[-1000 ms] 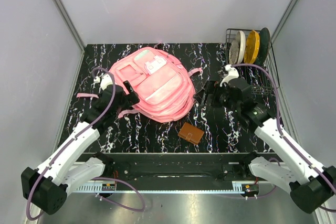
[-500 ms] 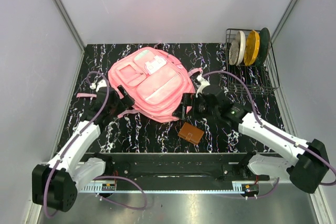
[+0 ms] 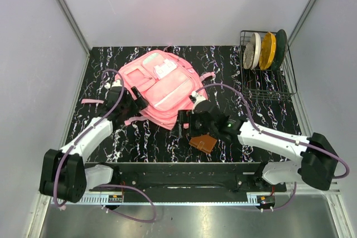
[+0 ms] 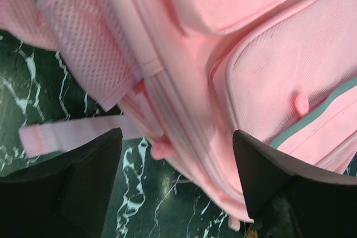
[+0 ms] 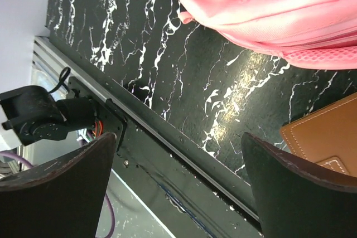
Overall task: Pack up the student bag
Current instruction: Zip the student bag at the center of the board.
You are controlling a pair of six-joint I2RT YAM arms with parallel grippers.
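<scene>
Swung across from beside the rack, the right hand (image 3: 187, 126) now hangs over the near edge of the student bag (image 3: 162, 90), just left of a brown leather wallet (image 3: 202, 142) that lies on the black marbled tabletop (image 3: 150, 143). Its fingers are spread wide with nothing between them. Further back, the left hand (image 4: 177, 135) has moved in to the bag's left flank, fingers parted on either side of the side seam below the mesh pocket (image 4: 83, 43), not pinching it. The pink bag lies flat, front pockets up, left of the tabletop's centre. At the far right, a wire dish rack (image 3: 268, 90) holds a white plate (image 3: 254, 50), a yellow plate (image 3: 268, 49) and a dark green plate (image 3: 280, 45) on edge.
</scene>
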